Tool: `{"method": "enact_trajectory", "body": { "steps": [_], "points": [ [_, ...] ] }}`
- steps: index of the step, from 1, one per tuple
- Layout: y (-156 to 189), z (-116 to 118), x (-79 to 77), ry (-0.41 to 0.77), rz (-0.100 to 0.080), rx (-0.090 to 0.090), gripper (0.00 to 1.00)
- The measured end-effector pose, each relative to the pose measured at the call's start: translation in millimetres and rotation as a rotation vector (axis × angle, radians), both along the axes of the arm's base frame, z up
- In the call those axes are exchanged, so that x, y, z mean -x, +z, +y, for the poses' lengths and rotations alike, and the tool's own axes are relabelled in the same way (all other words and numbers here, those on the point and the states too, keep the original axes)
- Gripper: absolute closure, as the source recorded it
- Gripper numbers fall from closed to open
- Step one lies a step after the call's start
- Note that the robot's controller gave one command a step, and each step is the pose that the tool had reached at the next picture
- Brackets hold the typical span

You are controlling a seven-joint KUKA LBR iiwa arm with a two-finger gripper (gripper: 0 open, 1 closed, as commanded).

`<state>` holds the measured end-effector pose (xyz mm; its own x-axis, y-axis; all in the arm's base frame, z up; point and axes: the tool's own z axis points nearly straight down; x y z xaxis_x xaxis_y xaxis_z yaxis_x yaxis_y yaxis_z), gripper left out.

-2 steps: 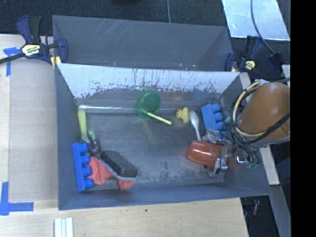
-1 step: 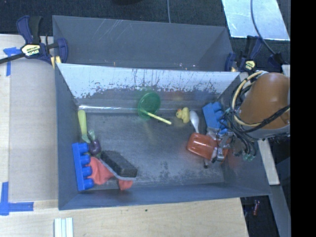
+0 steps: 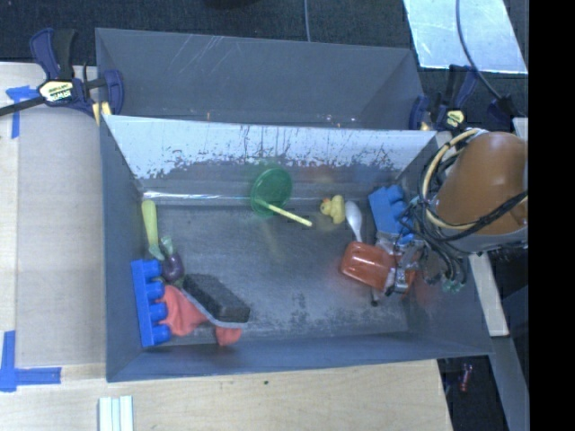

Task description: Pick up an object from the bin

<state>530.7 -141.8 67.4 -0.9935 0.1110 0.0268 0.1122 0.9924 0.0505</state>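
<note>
Basically, gripper sat at right end of bin, orange-red block just left of it; jaw opening couldn't be told.

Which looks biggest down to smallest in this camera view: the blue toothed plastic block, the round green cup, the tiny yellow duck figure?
1. blue toothed plastic block
2. round green cup
3. tiny yellow duck figure

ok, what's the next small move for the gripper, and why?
Probably nudge the gripper a little toward the view's left, centring it over the orange-red block. It sits at that block's right edge, close to the bin's right wall, with a blue piece just above it in the view. The block has bare floor on its left.
</note>
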Motion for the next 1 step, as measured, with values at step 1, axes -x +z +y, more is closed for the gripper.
{"method": "enact_trajectory", "body": {
  "steps": [1],
  "points": [
    [79.8,-0.4,-6.5,-0.024,-0.009,0.004,1.0]
  ]
}}
